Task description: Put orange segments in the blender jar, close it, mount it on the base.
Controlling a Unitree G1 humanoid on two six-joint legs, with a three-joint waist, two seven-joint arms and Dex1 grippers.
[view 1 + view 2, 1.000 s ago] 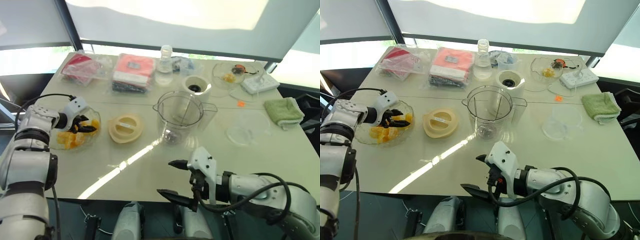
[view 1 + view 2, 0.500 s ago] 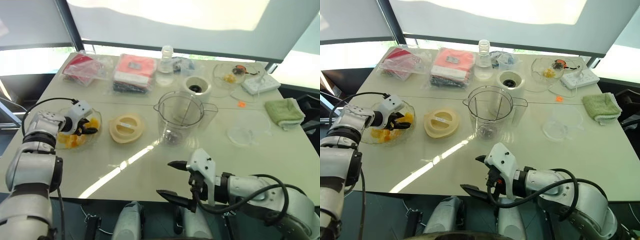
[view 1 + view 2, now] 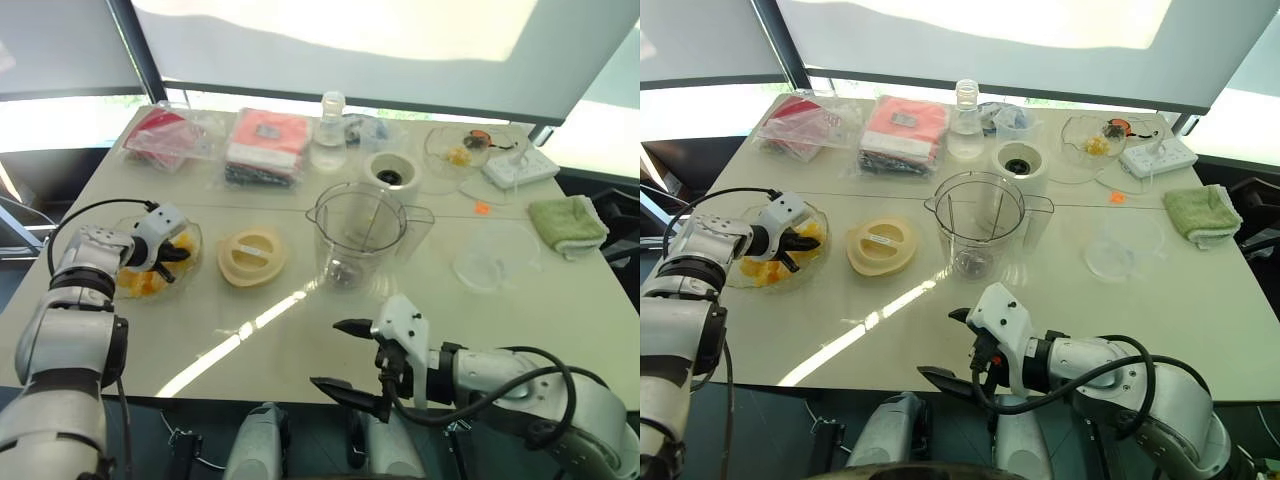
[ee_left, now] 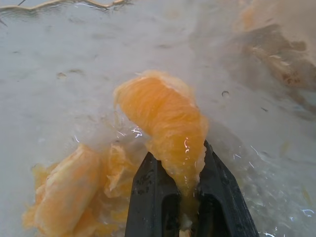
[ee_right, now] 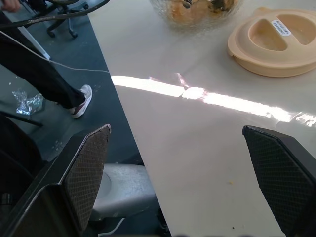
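Change: the left gripper (image 4: 183, 173) has closed since a second ago; its jaws were spread over the fruit then and now pinch one piece.
Left arm: reaches out to the bowl (image 3: 190, 262) near the table's left edge, wrist angled down and inward, fingers clamped on one of the orange segments (image 4: 165, 123) inside the bowl.
Right arm: hangs low at the table's near edge, the right gripper (image 3: 340, 357) spread wide with nothing between its black, cross-hatched fingers (image 5: 86, 170).
Held segment: glossy, wet, pulpy wedge, nipped at its narrow end; whether it has left the bowl floor I can't quite tell.
Bowl contents: more pale orange wedges heaped beside the held one, in a shallow clear dish.
Blender jar (image 3: 362, 235): clear plastic pitcher with side handle, upright at the table's middle, dark hub at the bottom; it looks empty of fruit.
Lid (image 3: 252, 256): cream, round, moulded plastic, flat on the table between bowl and jar.
Base (image 3: 392, 172): short white cylinder with black socket, behind the jar toward the far edge.
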